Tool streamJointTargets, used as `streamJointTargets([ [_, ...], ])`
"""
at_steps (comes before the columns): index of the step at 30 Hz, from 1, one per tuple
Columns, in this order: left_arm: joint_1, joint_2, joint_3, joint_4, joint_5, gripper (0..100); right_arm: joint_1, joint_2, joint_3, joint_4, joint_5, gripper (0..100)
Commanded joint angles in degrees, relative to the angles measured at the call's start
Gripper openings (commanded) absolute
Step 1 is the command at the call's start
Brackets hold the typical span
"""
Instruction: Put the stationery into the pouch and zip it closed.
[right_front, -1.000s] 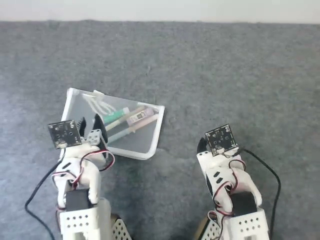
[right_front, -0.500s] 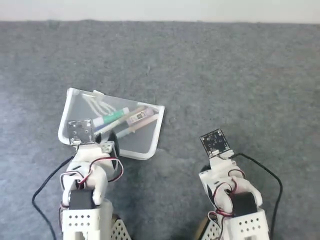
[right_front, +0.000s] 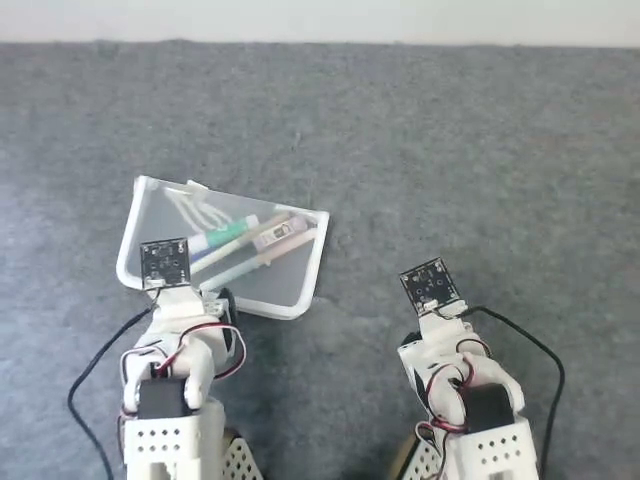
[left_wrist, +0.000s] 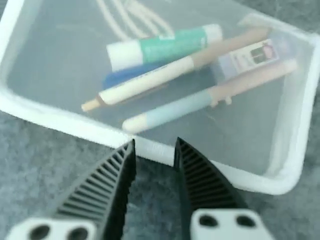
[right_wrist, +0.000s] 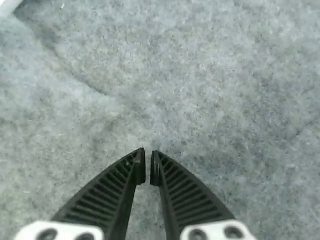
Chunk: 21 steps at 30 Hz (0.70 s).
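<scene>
pouch of translucent plastic lies by spread ribbed left gripper; right gripper pressed together.

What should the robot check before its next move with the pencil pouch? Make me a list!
1. Stationery inside the pouch: ok. The glue stick and pens lie within it.
2. Left gripper ready to grab: ok. It is open, close to the pouch's near edge.
3. Zip pull found: cannot tell. I cannot pick one out.
4. Pouch zipped closed: cannot tell.
5. Right gripper out of the way: ok. It is shut over the grey carpet, apart from the pouch.
</scene>
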Motion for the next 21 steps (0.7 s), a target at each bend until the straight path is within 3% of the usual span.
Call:
streamJointTargets([
  [1, -0.4, -1.1, -1.5, 3.8, 0.0, 12, 0.2, -0.8, 1.2, 0.2, -0.2, 1.8],
  [21, -0.4, -1.1, -1.9, 5.5, -0.2, 12, 0.2, -0.8, 1.2, 0.2, -0.2, 1.8],
])
